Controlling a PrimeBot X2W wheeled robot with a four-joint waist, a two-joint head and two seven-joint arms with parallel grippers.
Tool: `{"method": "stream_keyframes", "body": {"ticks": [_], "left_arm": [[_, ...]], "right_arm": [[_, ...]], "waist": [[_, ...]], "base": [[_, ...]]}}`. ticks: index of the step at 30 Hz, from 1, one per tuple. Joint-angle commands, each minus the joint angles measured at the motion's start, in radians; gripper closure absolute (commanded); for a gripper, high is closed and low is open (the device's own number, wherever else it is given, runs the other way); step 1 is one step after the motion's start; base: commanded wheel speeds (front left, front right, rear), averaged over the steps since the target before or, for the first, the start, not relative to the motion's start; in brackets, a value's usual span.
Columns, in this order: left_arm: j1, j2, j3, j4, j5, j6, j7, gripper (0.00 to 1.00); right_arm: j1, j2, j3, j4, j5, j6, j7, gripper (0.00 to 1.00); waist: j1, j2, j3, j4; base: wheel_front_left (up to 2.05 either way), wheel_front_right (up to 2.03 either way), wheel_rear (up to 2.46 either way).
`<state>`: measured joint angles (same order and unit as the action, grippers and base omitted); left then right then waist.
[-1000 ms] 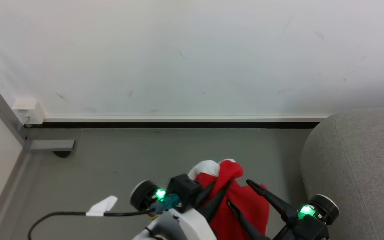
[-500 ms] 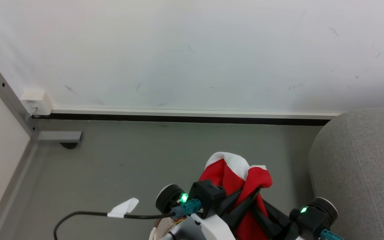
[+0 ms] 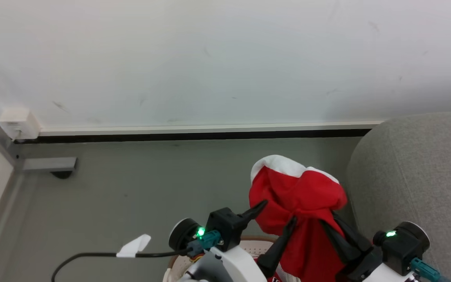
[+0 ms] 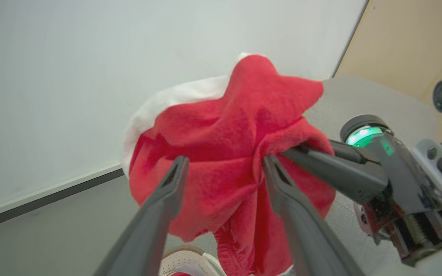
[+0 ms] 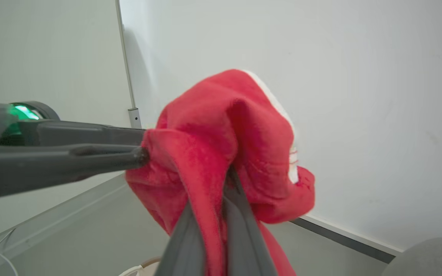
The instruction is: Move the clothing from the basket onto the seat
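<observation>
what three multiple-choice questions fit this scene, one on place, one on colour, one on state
1. In the head view, the seat lies on which side of the jersey? A left B right C underneath
2. The jersey's trim is: A yellow B black C white
3. The right pincer is: A shut on the jersey B wide open C half open, empty
Answers: B, grey upholstery sits at the right edge; C, a white band tops the red cloth; A, it pinches red folds.
</observation>
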<state>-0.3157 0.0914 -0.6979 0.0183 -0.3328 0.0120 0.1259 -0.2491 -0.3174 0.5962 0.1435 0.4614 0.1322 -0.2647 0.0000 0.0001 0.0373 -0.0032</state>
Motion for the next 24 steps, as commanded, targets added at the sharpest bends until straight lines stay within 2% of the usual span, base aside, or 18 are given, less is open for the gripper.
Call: {"method": "stream_keyframes", "body": {"ticks": [1,7,19,24], "left_arm": [[0.008,0.009,0.005,0.011,-0.004,0.006,-0.011,0.00],[0.001,0.018,0.008,0.036,-0.011,0.001,-0.022,0.00],[-0.010,0.029,-0.007,0.041,-0.009,-0.007,-0.040,0.00],[-0.021,0.021,-0.022,0.041,-0.008,-0.008,-0.037,0.00]], "right_arm": [[0.012,-0.014,-0.020,-0.010,-0.009,-0.003,0.000,1.00],[0.017,-0.035,-0.090,-0.035,-0.023,-0.003,0.000,1.00],[0.052,-0.082,-0.209,-0.089,-0.039,-0.003,0.000,1.00],[0.073,-0.092,-0.246,-0.101,-0.035,-0.003,0.000,1.00]], "waist": [[0.0000,-0.0001,0.008,-0.032],[0.0000,-0.0001,0.029,-0.129],[0.0000,-0.0001,0.057,-0.379],[0.0000,-0.0001,0.071,-0.438]], "base": [[0.00,0.00,0.00],[0.00,0.00,0.00],[0.00,0.00,0.00],[0.00,0.00,0.00]]}}
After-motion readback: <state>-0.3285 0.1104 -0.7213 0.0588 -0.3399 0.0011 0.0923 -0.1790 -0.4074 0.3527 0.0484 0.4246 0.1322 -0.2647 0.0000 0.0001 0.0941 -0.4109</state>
